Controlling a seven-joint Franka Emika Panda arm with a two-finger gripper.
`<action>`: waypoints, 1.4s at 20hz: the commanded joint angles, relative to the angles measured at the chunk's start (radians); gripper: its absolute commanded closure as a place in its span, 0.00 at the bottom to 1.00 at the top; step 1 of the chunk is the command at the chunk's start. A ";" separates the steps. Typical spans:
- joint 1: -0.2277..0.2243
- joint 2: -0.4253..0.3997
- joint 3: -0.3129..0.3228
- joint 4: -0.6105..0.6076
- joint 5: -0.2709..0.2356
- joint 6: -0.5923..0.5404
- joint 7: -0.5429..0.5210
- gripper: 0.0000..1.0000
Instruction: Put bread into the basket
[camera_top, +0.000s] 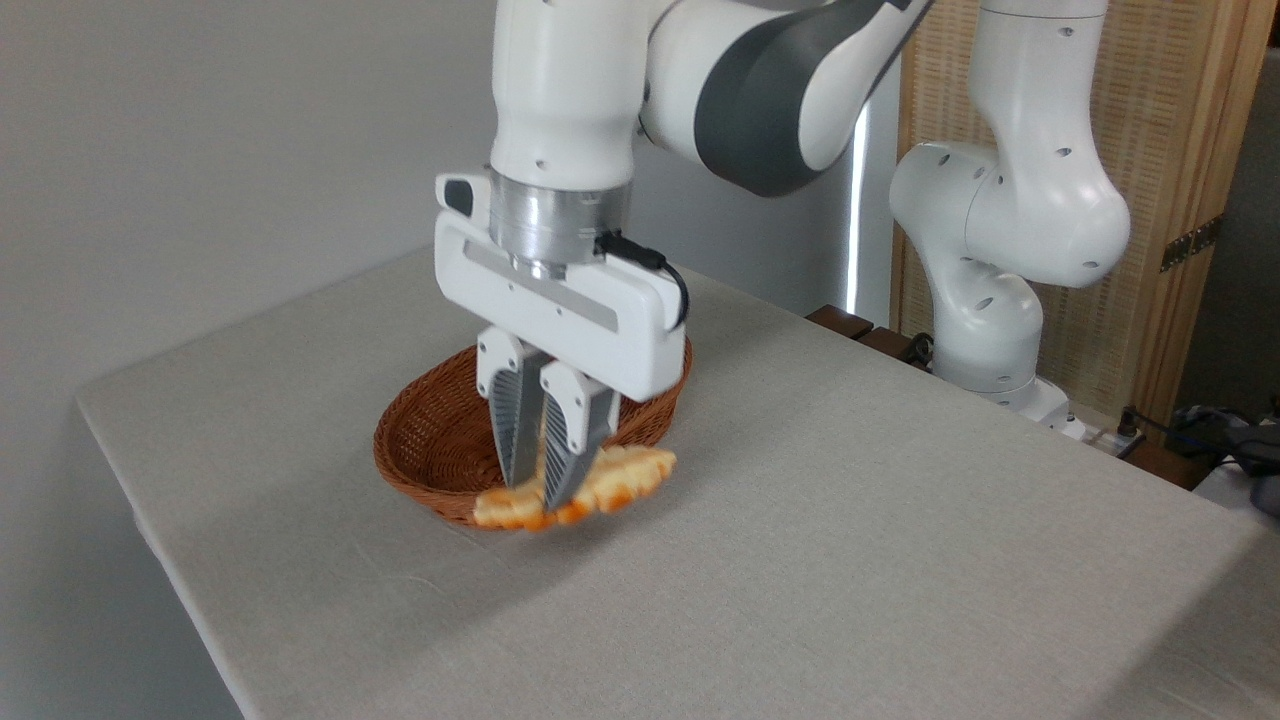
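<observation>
Your gripper (535, 495) is clamped on the bread (620, 478), whose long axis lies along the near rim of the basket (425, 440), so carry it toward the tabletop's far edge.

The bread (620, 478), in the claw (540, 495), fronts the basket (425, 440).

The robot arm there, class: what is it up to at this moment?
A white robot arm's gripper is shut on the bread, a long golden-orange pastry, pinching it near the middle. The bread hangs level at the near rim of the wicker basket, which sits on the grey-clothed table. It seems to be lifted rather than lying inside the basket, so the job isn't finished.
</observation>
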 joint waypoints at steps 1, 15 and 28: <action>-0.004 -0.027 -0.064 0.006 -0.045 -0.059 -0.003 0.68; -0.006 -0.027 -0.262 0.005 -0.086 -0.120 -0.201 0.49; 0.036 -0.030 -0.212 0.014 0.032 -0.132 -0.075 0.00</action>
